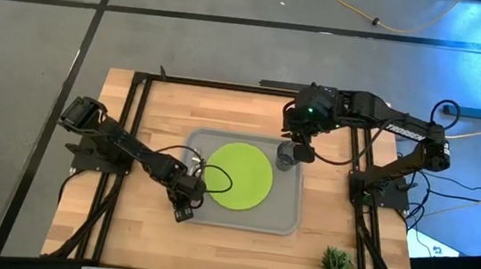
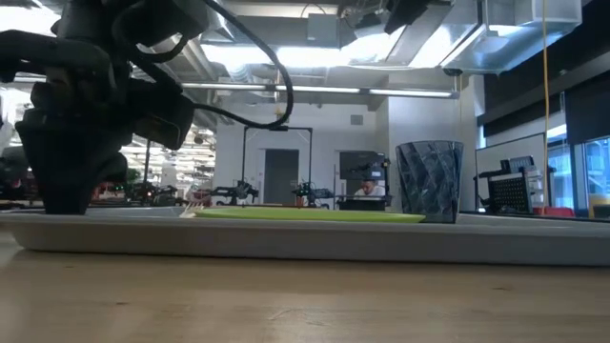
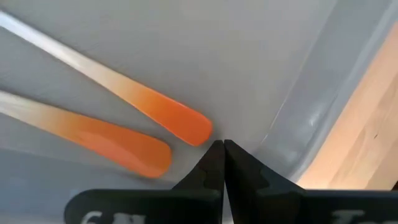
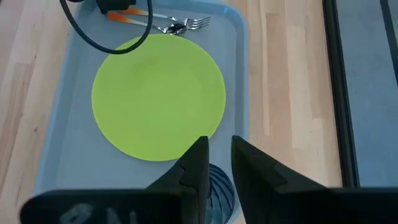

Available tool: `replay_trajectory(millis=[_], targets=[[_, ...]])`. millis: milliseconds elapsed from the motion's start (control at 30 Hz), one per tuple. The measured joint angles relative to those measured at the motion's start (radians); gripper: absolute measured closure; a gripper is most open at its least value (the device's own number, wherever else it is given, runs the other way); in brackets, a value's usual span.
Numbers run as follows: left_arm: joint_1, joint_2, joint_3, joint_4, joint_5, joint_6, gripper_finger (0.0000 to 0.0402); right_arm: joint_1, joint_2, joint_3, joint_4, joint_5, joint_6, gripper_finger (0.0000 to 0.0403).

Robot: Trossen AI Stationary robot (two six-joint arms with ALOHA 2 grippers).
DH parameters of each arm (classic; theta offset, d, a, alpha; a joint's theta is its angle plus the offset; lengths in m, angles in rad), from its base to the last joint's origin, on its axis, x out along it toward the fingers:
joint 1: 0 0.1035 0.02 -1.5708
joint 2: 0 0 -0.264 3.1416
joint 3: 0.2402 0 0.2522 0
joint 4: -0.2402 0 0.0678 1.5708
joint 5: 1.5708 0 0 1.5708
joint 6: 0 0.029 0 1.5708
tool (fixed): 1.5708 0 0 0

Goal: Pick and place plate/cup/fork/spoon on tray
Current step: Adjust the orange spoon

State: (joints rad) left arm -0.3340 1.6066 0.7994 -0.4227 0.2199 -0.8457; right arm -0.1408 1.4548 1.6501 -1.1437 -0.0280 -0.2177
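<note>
Tray (image 1: pixel 284 213) contents now read as follows: plate (image 1: pixel 238 175) flat at its centre, cup (image 1: pixel 286 155) upright just beside the plate, and 2 orange handles (image 3: pixel 149 106) lying side by side near the rim. You see the left gripper (image 3: pixel 219 155) pinched shut on nothing, low over those handles; lift it straight up to avoid dragging them. Right gripper (image 4: pixel 217 163) hangs above the cup, fingers parted. Plate is smooth, matte lime; cup is ribbed and translucent.

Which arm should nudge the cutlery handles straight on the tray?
Left. Its end effector, fingers shut and empty, sits right at the orange handles on the tray; the right end effector hangs over the cup.
</note>
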Motion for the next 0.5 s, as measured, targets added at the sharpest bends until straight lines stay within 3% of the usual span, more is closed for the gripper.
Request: replay_trajectory(millis=[500], targets=[[0.019,0.0,0.0,-0.01,-0.011,0.051,0.0401,0.0,0.0,0.0,0.004,0.0,0.0,0.0332]])
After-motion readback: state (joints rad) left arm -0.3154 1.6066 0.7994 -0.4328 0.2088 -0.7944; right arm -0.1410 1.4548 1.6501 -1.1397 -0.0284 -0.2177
